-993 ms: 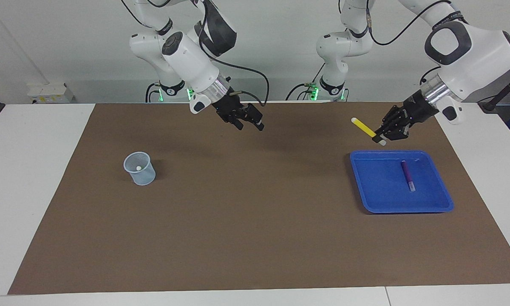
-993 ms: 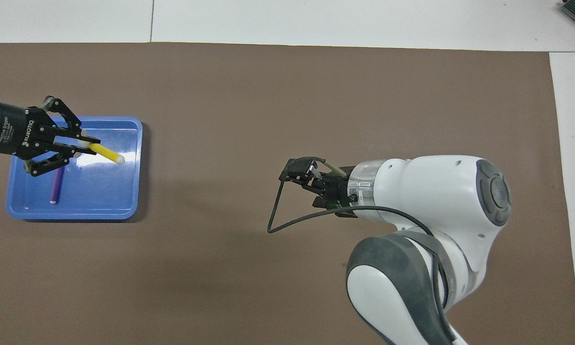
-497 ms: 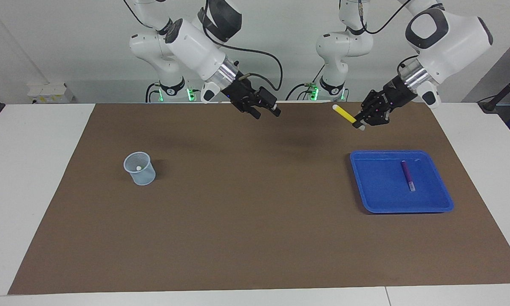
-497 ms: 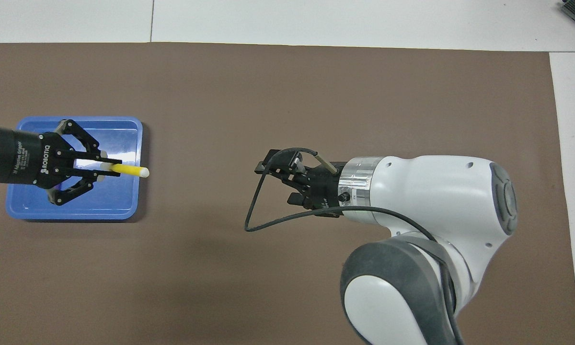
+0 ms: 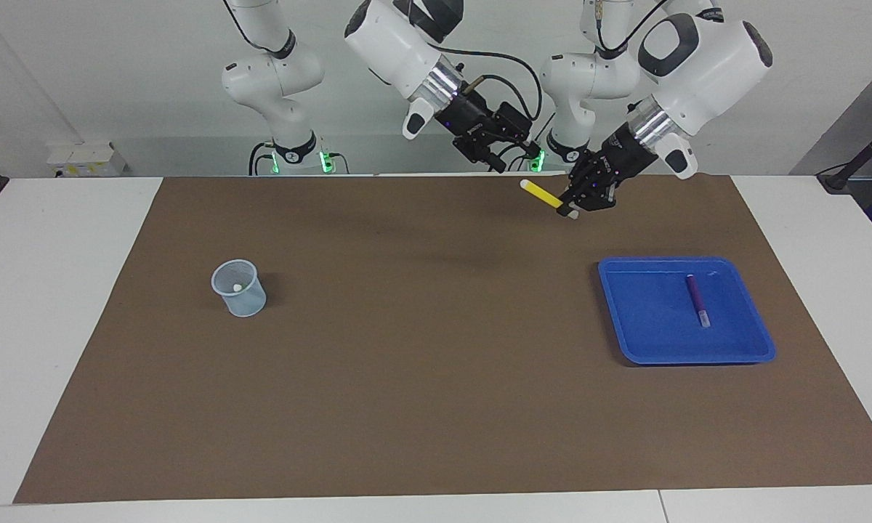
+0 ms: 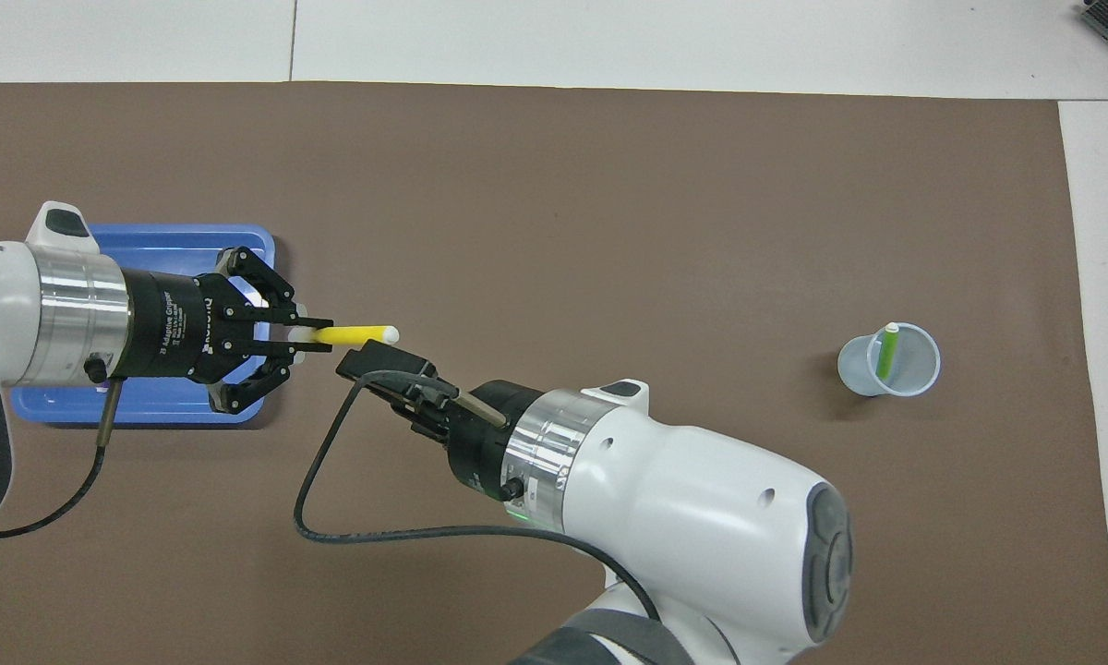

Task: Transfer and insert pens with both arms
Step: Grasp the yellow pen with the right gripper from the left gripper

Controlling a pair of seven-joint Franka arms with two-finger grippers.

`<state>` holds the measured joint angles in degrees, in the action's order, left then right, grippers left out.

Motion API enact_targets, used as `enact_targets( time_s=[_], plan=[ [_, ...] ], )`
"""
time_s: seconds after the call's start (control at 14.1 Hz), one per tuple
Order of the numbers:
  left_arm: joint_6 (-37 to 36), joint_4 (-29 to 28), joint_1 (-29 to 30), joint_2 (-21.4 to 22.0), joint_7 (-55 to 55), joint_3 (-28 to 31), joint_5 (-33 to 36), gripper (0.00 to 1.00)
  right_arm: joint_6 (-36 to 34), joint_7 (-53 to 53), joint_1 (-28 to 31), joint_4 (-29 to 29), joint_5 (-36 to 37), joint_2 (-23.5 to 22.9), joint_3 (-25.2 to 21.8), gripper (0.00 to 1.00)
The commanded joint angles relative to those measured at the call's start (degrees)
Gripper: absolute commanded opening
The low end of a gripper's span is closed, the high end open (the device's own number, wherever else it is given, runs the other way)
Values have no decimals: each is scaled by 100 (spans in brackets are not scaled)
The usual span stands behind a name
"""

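Both arms have converged: left gripper (image 5: 568, 209) pinching slim yellow pen (image 5: 540, 194), right gripper (image 5: 512, 155) seemingly spread.

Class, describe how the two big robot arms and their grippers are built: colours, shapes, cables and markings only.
Both arms have rounded glossy white shells with dark grey joint caps and a ribbed silver wrist ring. The left gripper is black with open linkage jaws and white lettering on its round body. The right gripper is black and blockier. A black cable loops loosely from the right wrist.
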<state>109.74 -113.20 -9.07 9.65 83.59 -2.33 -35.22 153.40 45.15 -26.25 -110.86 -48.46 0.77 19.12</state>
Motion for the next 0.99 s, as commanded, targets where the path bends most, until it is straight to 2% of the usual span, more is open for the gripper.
enact_targets(
  time_s=[0.0, 0.21, 0.43, 0.64, 0.92],
  plan=[
    [145, -325, -68, 336, 131, 31, -20, 0, 76, -50, 23, 170, -111, -138, 4, 100],
    [136, -457, -68, 477, 131, 13, -11, 0, 471, -173, 32, 476, -84, -559, 4, 100],
    [136, -466, -68, 521, 192, -4, -11, 0, 611, -182, -81, 610, -67, -727, 4, 78],
    [136, -475, -68, 556, 219, -57, -11, 0, 867, -173, -170, 610, -67, -798, 4, 65],
    [136, -510, -68, 574, 245, -75, -2, 0, 867, -173, -205, 592, -76, -798, 4, 64]
  ],
)
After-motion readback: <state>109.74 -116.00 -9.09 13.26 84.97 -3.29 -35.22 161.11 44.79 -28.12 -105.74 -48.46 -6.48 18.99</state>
